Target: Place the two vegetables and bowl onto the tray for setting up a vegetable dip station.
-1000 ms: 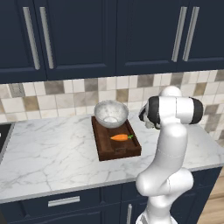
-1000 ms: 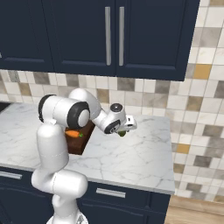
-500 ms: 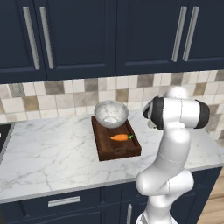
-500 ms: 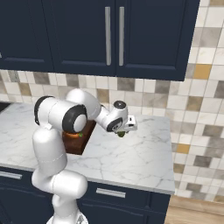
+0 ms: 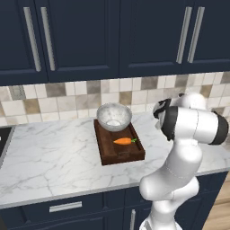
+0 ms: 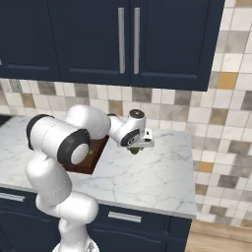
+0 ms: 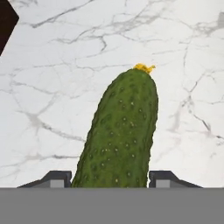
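White marble counter, navy cabinets above, tiled backsplash

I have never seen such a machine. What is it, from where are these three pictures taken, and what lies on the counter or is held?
It is a white robot arm in a simulated kitchen. Two cameras sit behind it, left and right; the third looks along its tool. On the marble counter lies a dark wooden tray, with a pale bowl at its far end and a carrot in the middle. The tool is shut on a green cucumber, held above the counter, to the right of the tray.
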